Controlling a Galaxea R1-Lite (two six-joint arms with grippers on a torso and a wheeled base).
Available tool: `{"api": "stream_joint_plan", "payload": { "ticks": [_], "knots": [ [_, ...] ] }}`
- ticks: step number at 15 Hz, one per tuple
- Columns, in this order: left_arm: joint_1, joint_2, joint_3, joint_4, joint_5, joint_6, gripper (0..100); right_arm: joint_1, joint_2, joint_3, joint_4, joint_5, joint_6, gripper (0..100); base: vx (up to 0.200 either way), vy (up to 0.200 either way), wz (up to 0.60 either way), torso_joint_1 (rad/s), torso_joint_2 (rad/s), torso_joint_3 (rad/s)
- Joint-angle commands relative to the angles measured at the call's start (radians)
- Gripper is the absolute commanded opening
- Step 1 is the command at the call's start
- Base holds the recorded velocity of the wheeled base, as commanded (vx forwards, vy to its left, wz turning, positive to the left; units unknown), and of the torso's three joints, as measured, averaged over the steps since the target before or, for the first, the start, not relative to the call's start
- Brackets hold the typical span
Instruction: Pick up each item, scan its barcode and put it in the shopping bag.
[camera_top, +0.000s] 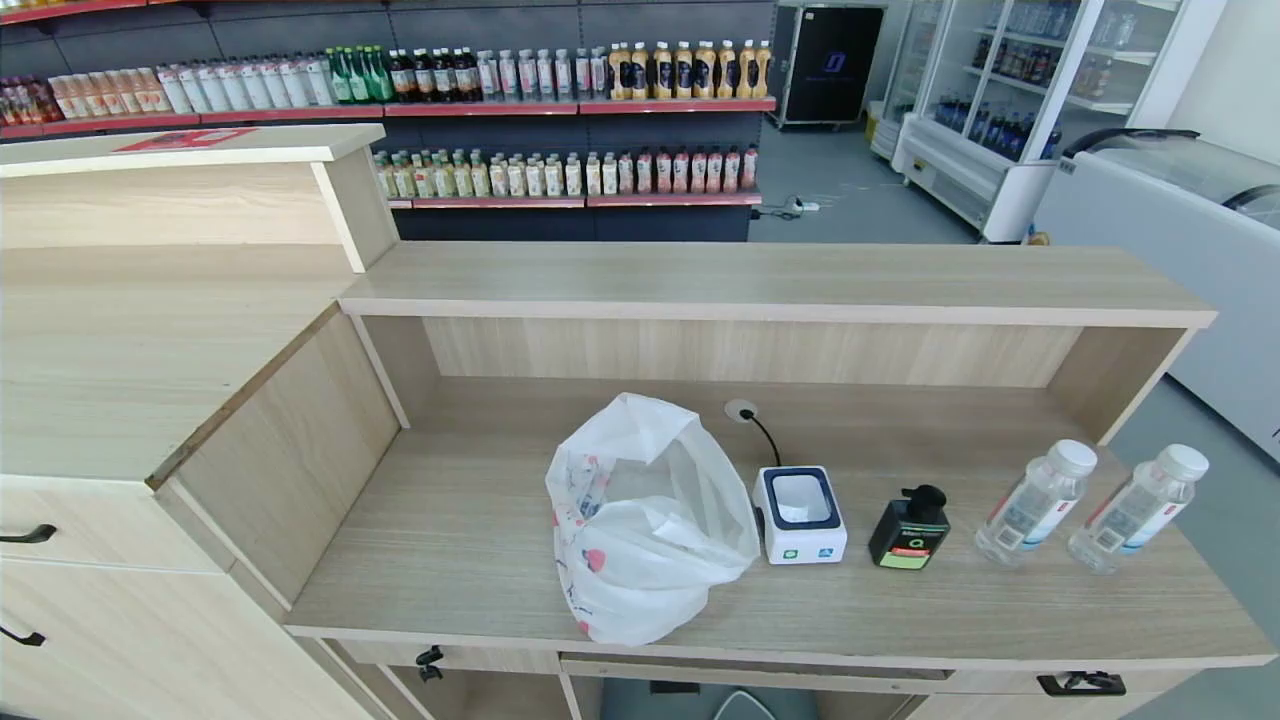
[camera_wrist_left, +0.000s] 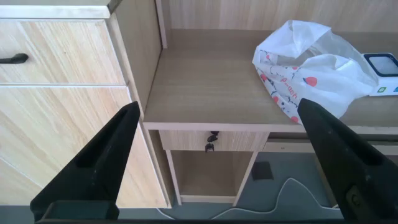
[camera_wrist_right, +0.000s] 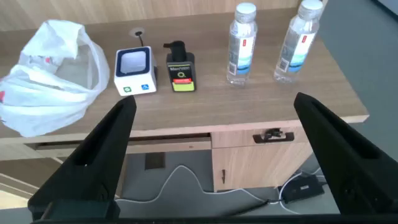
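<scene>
Head view: on the tabletop the shopping bag is stood open. At its 3 o'clock are lined the barcode scanner, a black pump bottle, a water bottle and another water bottle, none yet bagged.

Left wrist view: the left claw is spread wide and empty.

Right wrist view: the right claw is likewise spread and empty, facing the items. The pump bottle is best gripped mid-body by it, kept upright, with the label turned to the scanner.

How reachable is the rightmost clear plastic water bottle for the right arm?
Probably yes: nothing stands before the rightmost clear plastic water bottle, and the open right tool hangs before the wooden counter.
</scene>
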Motion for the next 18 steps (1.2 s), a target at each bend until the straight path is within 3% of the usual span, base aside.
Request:
{"api": "stream_joint_plan", "payload": {
  "ticks": [1, 4, 6, 8, 9, 11, 15, 18],
  "knots": [
    [0.000, 0.001, 0.000, 0.000, 0.000, 0.000, 100, 0.053, 0.281, -0.252, 0.007, 0.052, 0.000, 100, 0.000, 0.000, 0.00, 0.000, 0.00, 0.000],
    [0.000, 0.001, 0.000, 0.000, 0.000, 0.000, 100, 0.060, 0.597, -0.329, -0.136, 0.055, 0.077, 100, 0.000, 0.000, 0.00, 0.000, 0.00, 0.000],
    [0.000, 0.001, 0.000, 0.000, 0.000, 0.000, 100, -0.002, 1.024, -0.326, -0.575, 0.086, 0.060, 100, 0.000, 0.000, 0.00, 0.000, 0.00, 0.000],
    [0.000, 0.001, 0.000, 0.000, 0.000, 0.000, 100, -0.111, 1.272, -0.312, -0.848, 0.212, -0.096, 100, 0.000, 0.000, 0.00, 0.000, 0.00, 0.000],
    [0.000, 0.001, 0.000, 0.000, 0.000, 0.000, 100, -0.156, 1.330, -0.267, -0.914, 0.292, -0.179, 100, 0.000, 0.000, 0.00, 0.000, 0.00, 0.000],
    [0.000, 0.001, 0.000, 0.000, 0.000, 0.000, 100, -0.217, 1.372, -0.200, -0.918, 0.378, -0.230, 100, 0.000, 0.000, 0.00, 0.000, 0.00, 0.000],
    [0.000, 0.001, 0.000, 0.000, 0.000, 0.000, 100, -0.297, 1.425, -0.194, -0.796, 0.387, -0.279, 100, 0.000, 0.000, 0.00, 0.000, 0.00, 0.000],
    [0.000, 0.001, 0.000, 0.000, 0.000, 0.000, 100, -0.341, 1.482, -0.201, -0.740, 0.470, -0.382, 100, 0.000, 0.000, 0.00, 0.000, 0.00, 0.000]
  ]
}}
